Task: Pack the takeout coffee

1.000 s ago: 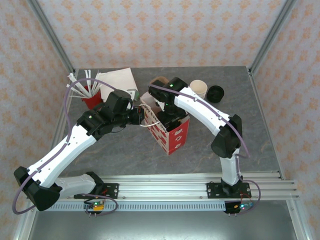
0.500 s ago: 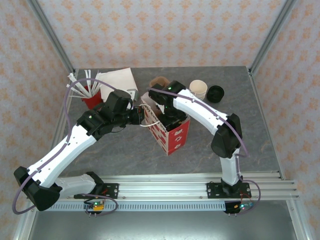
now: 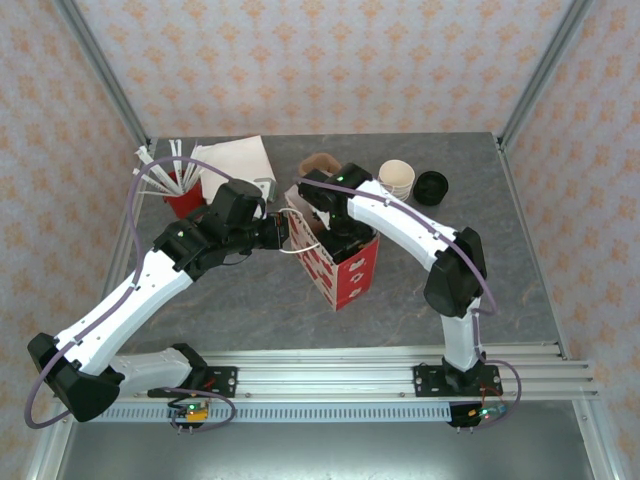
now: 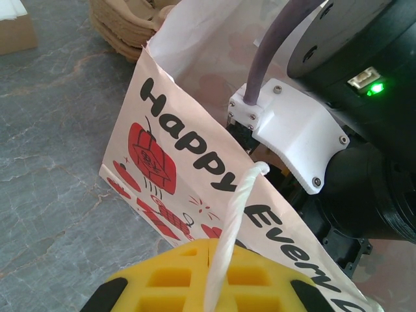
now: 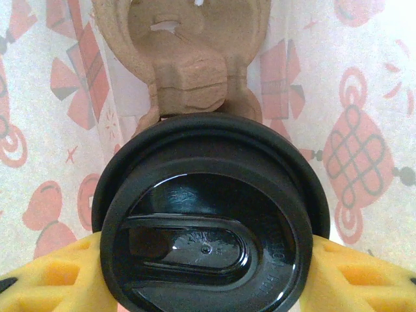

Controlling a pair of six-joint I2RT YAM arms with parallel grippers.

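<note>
Coffee (image 5: 208,221): lidded, clamped in our right gripper (image 5: 205,281) inside the bag (image 3: 348,268) by the carrier (image 5: 188,71); left gripper (image 4: 208,283) pinches the handle (image 4: 237,208); we judge only release remains.

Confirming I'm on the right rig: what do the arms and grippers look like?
Both the left arm and right arm have white shells, black joints and a purple cable along each. A green light glows on the right wrist. The fingers are yellow with a waffle grid.
</note>
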